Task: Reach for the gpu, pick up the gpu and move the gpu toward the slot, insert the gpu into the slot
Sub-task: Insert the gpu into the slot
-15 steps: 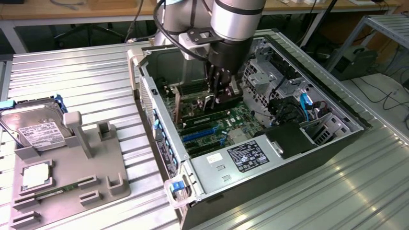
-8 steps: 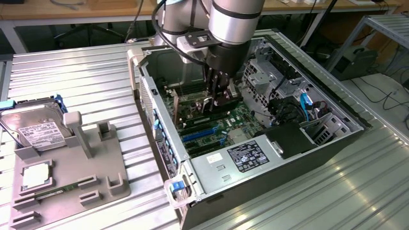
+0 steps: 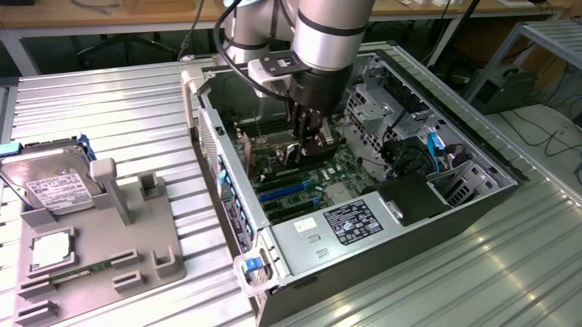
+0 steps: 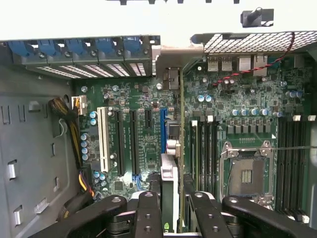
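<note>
A: Is the gripper (image 4: 171,210) holding?
B: Yes, partly closed on the gpu (image 4: 181,148), edge-on above the blue slot (image 4: 163,129) at the motherboard's (image 4: 143,134) centre.
A: Advice?
B: Keep it vertical, parallel with the slot, bracket at twelve o'clock.

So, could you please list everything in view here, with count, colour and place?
computer case: one, dark grey, open, on the metal table
motherboard: one, green, inside the case
gpu: one, thin dark card seen edge-on, upright over the motherboard, held between the fingers
slot: one, blue, on the motherboard beside the gpu's edge
CPU socket: one, silver, on the motherboard
power supply: one, silver, at the case's near end
hard drive: one, silver, on the grey fixture
fixture: one, grey, at the exterior view's left
table: one, ribbed metal
gripper: one, black, fingers closed on the gpu
</note>
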